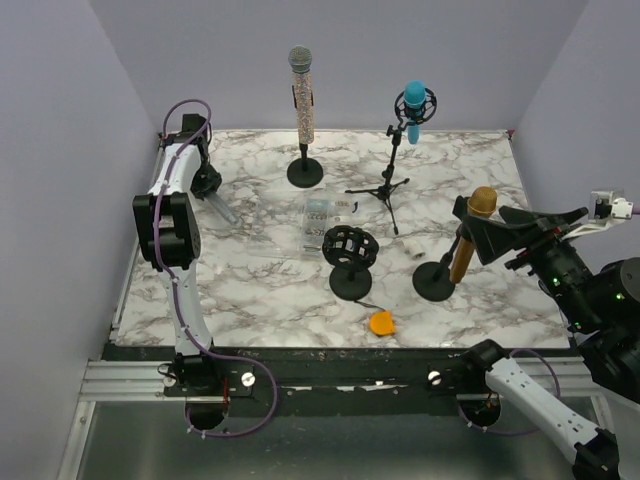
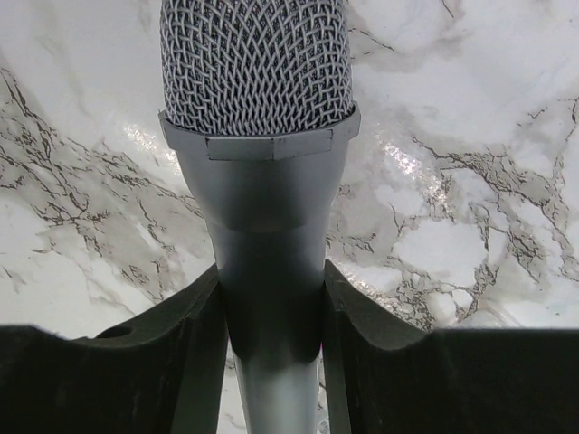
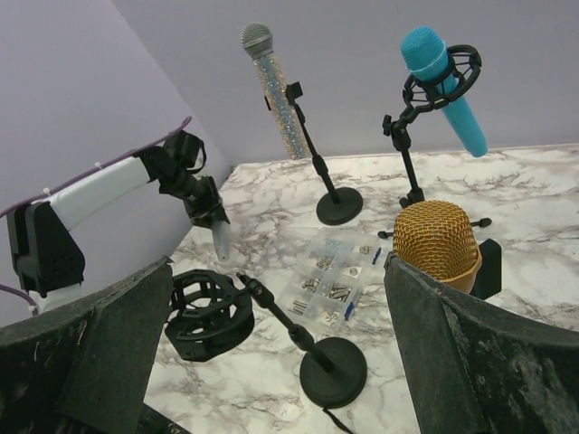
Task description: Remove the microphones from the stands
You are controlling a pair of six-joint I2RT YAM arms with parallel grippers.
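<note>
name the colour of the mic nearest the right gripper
The microphone is gold, clearest in the right wrist view.

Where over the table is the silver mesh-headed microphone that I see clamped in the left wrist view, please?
Observer: The left gripper holds the silver microphone over the left rear area of the table, apart from every stand.
Operator: Thank you. Is any stand empty?
Observer: Yes, the black round-based stand with the cage-shaped mount, mid-table, holds nothing.
Operator: And what is the right arm doing?
Observer: The right gripper is open, with the gold mesh-headed microphone on its black stand just ahead of it, ungripped.
</note>
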